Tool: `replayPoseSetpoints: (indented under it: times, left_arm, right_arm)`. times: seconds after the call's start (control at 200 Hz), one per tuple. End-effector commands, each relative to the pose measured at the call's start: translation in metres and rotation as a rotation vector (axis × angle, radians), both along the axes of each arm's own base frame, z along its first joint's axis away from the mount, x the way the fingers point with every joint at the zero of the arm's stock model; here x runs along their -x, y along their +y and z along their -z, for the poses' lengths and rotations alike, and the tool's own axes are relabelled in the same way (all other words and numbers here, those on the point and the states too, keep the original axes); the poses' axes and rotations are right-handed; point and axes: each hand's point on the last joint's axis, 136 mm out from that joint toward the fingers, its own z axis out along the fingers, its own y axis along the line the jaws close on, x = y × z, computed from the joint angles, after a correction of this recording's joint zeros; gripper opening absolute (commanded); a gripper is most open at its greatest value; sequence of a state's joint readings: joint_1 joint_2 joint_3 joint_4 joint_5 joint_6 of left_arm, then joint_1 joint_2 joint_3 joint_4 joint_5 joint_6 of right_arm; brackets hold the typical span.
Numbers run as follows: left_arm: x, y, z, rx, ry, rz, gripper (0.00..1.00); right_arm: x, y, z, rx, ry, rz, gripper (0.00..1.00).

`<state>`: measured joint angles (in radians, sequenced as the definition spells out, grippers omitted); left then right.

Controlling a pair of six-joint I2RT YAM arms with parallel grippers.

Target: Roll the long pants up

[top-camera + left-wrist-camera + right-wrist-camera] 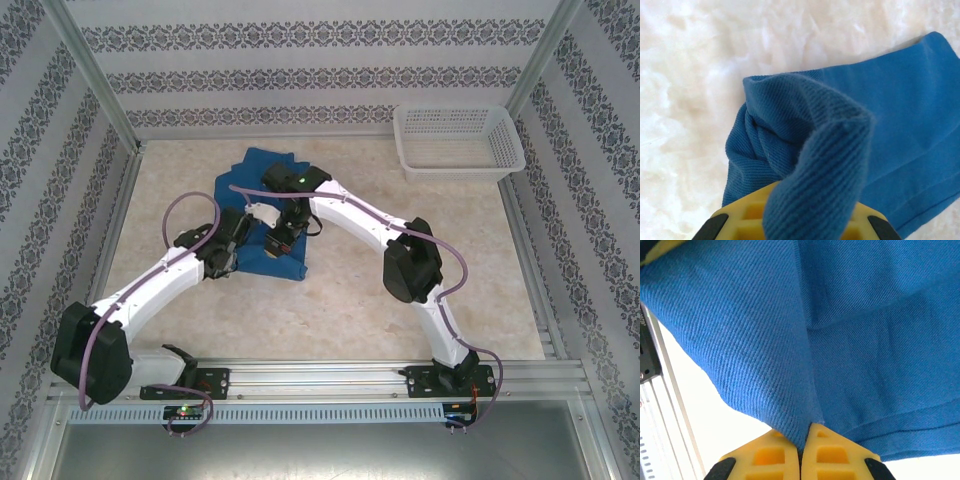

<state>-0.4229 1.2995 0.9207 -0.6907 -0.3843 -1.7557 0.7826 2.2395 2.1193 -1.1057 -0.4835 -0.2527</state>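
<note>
Right wrist view: the right gripper point(801, 452) presses its yellow fingers point(767, 457) together on a fold of the long pants point(875, 315); the royal-blue cloth rises from the pinch, lifted off the pale surface at that edge, with an aluminium rail point(655, 365) at the frame's left. In the left wrist view the left gripper point(805, 225) is likewise clamped on the pants; a ridge of cloth stands up between its fingers and hides the tips, while the rest lies bunched and flat on the marbled table point(690, 75).

From the top external view, both arms reach from their bases at the near edge in to the middle of the table; the two grippers sit close together, left beside right, at the near side of the pants point(265, 170), which lie folded into a compact heap slightly left of centre. The paired grips on one edge appear meant to let both arms turn that edge over together, so the roll starts even; no tight roll shows yet, so the work looks to be at its start. A white mesh basket point(405, 150) stands well apart in the far right corner.
</note>
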Motion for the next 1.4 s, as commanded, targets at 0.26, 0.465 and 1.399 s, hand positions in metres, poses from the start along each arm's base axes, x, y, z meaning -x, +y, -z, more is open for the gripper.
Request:
replayPoseSetpoints:
  times: [0.26,0.465,1.399]
  left_arm:
    - [-0.021,0.025,0.011,-0.109,0.122,0.049,0.06]
    - [-0.021,0.023,0.043,-0.131,0.241,0.088,0.24]
    - [-0.092,0.007,0.093,-0.023,0.313,0.198,1.00]
  right_arm:
    - [-0.039,-0.023,0.024,0.029,0.082,0.083,0.00]
    - [-0.062,-0.024,0.067,0.101,0.081,0.124,0.00]
    - [-0.004,-0.016,-0.010,0.171,-0.463,0.086,0.79]
